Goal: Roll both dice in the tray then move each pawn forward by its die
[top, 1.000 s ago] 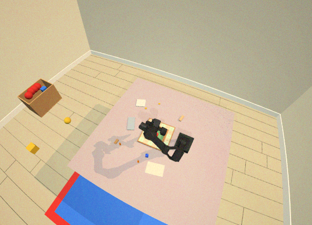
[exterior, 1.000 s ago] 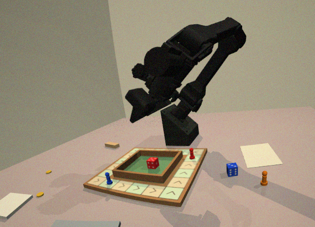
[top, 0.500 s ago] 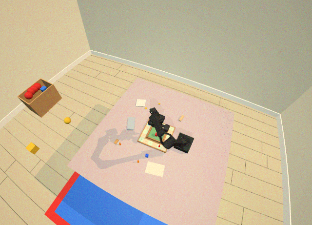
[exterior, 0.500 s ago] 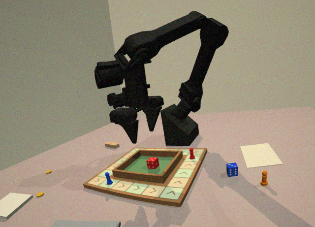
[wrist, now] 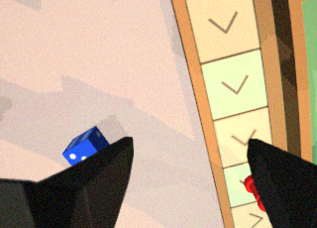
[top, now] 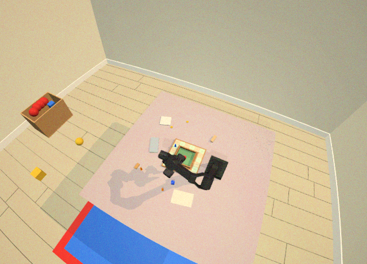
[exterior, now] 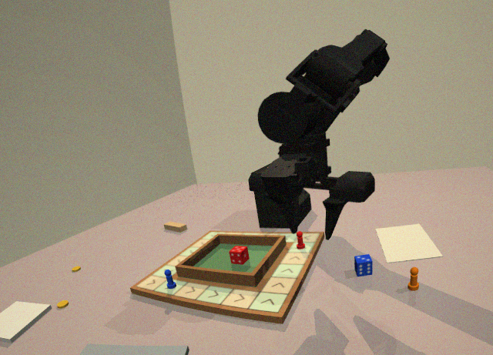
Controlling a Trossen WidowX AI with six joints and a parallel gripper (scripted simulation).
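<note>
The red die [exterior: 239, 255] lies inside the brown-walled tray [exterior: 215, 276]; its top pips are hard to read. The blue die [top: 172, 182] [exterior: 363, 265] [wrist: 85, 148] lies on the pink mat outside the board [exterior: 279, 284] [wrist: 238, 86]. The red pawn [exterior: 300, 240] [wrist: 250, 183] stands on the board's edge track near the arm base. The blue pawn [top: 175, 145] [exterior: 170, 279] stands near the opposite corner. My gripper [exterior: 310, 234] [wrist: 189, 146] is open and empty, above the board's side edge, with the blue die behind one finger and the red pawn partly behind the other in the wrist view.
An orange pawn [top: 162, 189] [exterior: 414, 279] stands near the blue die, beside a cream sheet [top: 182, 198] [exterior: 407, 242]. Another orange pawn [top: 141, 168] is by a wooden block [top: 136, 165]. A grey slab [top: 153, 145], a white pad [top: 165, 120] and another block [top: 213, 138] lie around the board.
</note>
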